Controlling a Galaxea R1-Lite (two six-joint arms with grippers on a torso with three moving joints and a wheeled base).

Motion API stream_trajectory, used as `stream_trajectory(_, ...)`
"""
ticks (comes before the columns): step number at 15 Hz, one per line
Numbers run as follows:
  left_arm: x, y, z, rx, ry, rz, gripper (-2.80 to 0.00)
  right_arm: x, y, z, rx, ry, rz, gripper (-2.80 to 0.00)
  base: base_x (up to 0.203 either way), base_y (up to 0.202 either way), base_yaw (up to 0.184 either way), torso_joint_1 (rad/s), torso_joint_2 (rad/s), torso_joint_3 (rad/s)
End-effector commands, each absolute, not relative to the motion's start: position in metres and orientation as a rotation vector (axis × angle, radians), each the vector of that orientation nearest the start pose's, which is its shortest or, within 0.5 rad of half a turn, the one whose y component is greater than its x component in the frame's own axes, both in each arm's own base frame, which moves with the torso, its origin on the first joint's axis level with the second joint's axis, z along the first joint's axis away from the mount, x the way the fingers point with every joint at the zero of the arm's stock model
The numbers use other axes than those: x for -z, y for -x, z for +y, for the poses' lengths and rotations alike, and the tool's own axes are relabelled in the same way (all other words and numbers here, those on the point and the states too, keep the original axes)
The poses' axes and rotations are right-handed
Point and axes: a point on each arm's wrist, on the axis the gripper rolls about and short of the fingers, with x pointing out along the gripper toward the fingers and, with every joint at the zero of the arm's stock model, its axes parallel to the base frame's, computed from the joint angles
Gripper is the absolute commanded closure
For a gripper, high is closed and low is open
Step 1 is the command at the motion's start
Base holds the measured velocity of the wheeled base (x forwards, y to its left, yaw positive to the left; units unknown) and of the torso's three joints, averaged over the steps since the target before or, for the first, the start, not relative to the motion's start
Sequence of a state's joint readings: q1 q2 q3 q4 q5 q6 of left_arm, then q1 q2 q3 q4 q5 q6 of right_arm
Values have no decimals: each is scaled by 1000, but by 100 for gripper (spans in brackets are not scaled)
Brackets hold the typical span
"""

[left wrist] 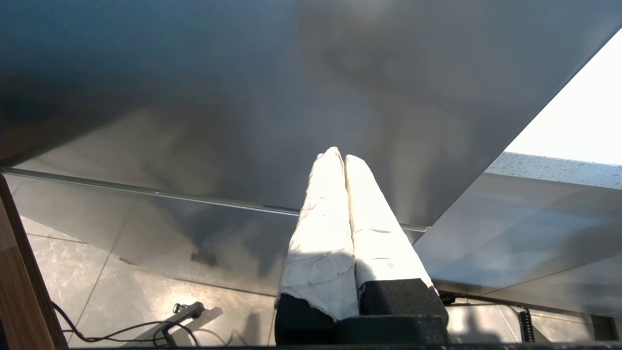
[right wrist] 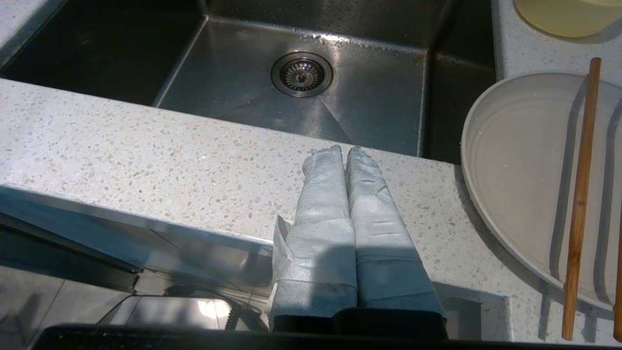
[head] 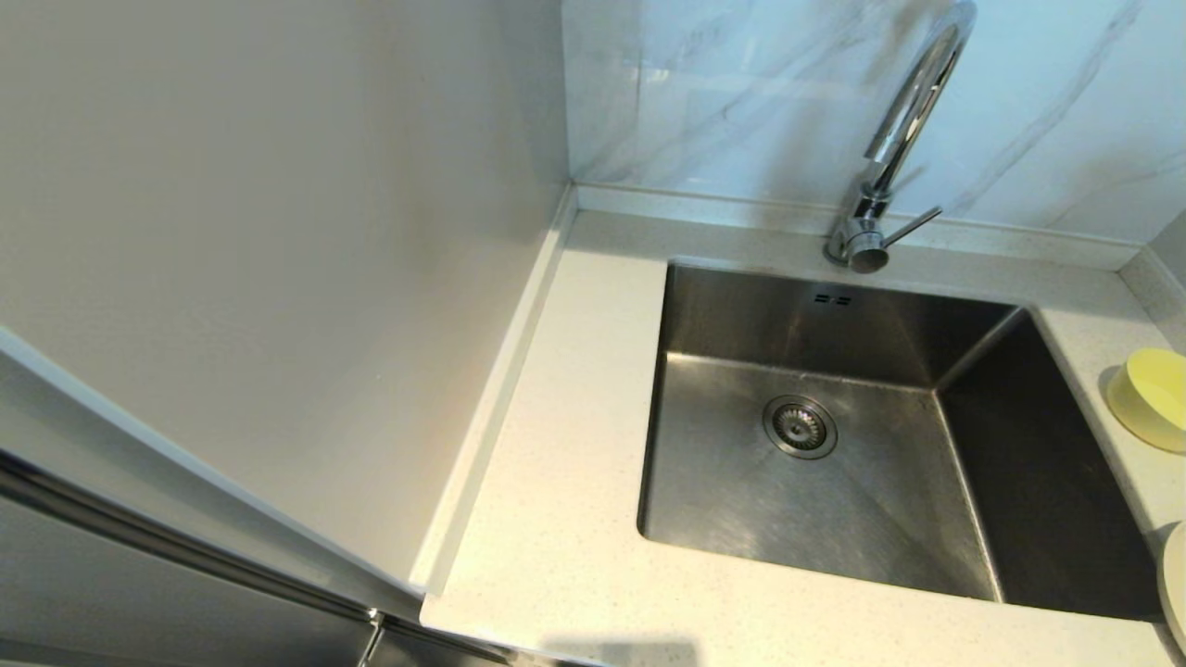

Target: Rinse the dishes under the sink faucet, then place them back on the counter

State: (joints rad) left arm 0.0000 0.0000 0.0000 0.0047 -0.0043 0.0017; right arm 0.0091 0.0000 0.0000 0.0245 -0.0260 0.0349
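Observation:
The pale-yellow bowl (head: 1152,396) (right wrist: 568,17) sits on the counter (head: 556,519) right of the steel sink (head: 862,519) (right wrist: 233,82). The cream-white plate (right wrist: 520,175) (head: 1175,584) lies nearer the front edge, with brown chopsticks (right wrist: 580,194) resting across it. The chrome faucet (head: 903,120) rises behind the basin, its lever (head: 913,225) pointing right. My right gripper (right wrist: 344,148) is shut and empty, hovering over the counter's front strip (right wrist: 146,155), left of the plate. My left gripper (left wrist: 339,154) is shut and empty, parked low beside a grey cabinet panel (left wrist: 243,97). Neither arm shows in the head view.
A tall plain cabinet side (head: 259,232) walls off the counter's left. The grey-veined marble wall (head: 760,93) stands behind the faucet. The drain strainer (head: 800,426) (right wrist: 302,74) sits mid-basin. Cables (left wrist: 121,330) lie on the tiled floor below the left gripper.

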Motion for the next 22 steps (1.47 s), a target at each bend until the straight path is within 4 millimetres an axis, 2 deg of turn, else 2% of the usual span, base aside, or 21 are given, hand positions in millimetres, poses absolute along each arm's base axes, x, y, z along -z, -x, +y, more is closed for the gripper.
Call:
stream_trajectory(1,-75,23,0,5,-2,5,0,-70,22,-1,17,-35,35,0,0,0,0,0,0,0)
stream_trajectory(22,-75,23,0,5,-2,5,0,-71,22,-1,16,-30,36,0,0,0,0,0,0,0)
